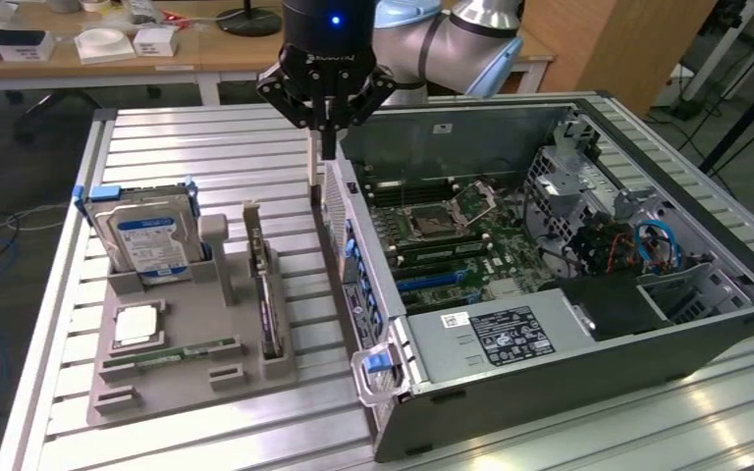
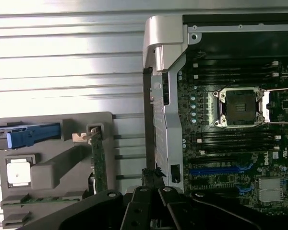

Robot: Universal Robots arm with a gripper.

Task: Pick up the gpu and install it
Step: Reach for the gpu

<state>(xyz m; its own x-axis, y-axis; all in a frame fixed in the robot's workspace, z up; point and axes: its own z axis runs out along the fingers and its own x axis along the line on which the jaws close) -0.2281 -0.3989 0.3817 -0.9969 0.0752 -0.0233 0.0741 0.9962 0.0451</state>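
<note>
Black gripper (image 1: 329,145), fingers together, above ribbed metal counter (image 1: 181,147). Thin flat gpu (image 1: 268,306) stands on edge in grey moulded holder (image 1: 168,383).

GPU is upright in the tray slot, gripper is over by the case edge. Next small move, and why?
Probably shift the gripper toward the exterior view's left until it sits over the gpu. The card stands on edge in the gray tray, untouched, while the gripper hangs above the computer case wall, off to one side of it and carrying nothing.
</note>
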